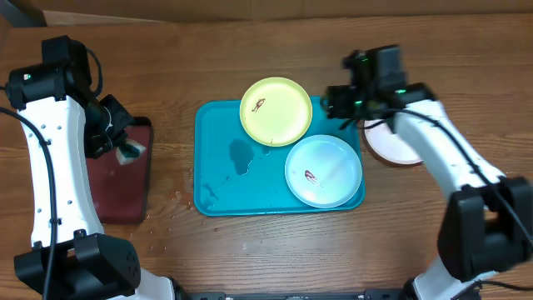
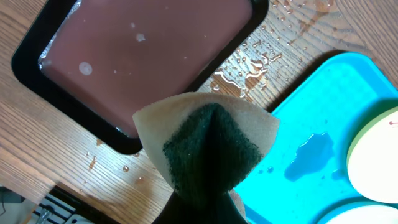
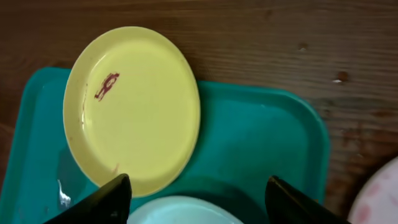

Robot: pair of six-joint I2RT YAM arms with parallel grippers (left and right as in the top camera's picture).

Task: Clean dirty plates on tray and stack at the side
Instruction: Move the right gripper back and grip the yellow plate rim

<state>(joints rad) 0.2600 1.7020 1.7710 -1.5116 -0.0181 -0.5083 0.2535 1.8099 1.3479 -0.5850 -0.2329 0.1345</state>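
Wooden table (image 1: 250, 250), wet beside the tray (image 1: 215, 193). Contents: yellow-green plate (image 1: 276, 110) riding the far rim, pale mint plate (image 1: 324, 171) near-right, both smeared. White plate (image 1: 396, 150) off-tray, right. Left gripper (image 1: 123, 148): clamped on sponge (image 2: 211, 146) above maroon tray (image 1: 121, 200). Right gripper (image 3: 199, 186): spread, empty, right of the yellow-green plate. Pinch its rim clear of the smear, so you steady it for scrubbing.

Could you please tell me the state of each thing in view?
tray: wet, puddle inside
yellow plate: smeared, overlapping tray rim
pale plate: smeared, inside tray
third plate: off tray, partly hidden
sponge: folded, gripped
left end effector: shut on sponge
right end effector: open, empty
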